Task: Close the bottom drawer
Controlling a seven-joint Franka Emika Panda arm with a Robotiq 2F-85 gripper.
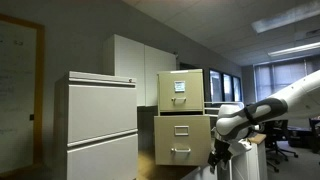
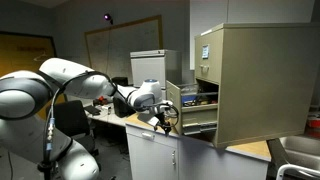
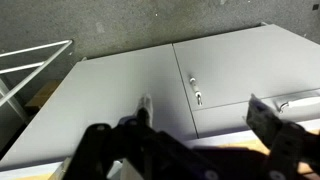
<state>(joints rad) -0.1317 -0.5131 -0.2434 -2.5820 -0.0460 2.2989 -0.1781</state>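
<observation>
The tall tan filing cabinet (image 1: 180,110) stands on a desk. Its bottom drawer (image 1: 181,138), with a plain beige front and a small silver handle, is pulled out; in an exterior view its open side (image 2: 199,113) shows. The drawer above, with a white paper label (image 1: 179,87), is shut. My gripper (image 1: 221,150) hangs just beside the bottom drawer's front, apart from it, and shows in both exterior views (image 2: 165,119). In the wrist view the gripper (image 3: 205,112) is open and empty, and only a bit of the drawer shows at the bottom edge.
A wide white cabinet (image 1: 100,125) stands next to the tan one. The wrist view looks down on a grey floor cabinet with two doors and small handles (image 3: 195,90). Office chairs and desks (image 1: 280,135) stand behind the arm. A whiteboard (image 2: 120,45) hangs on the far wall.
</observation>
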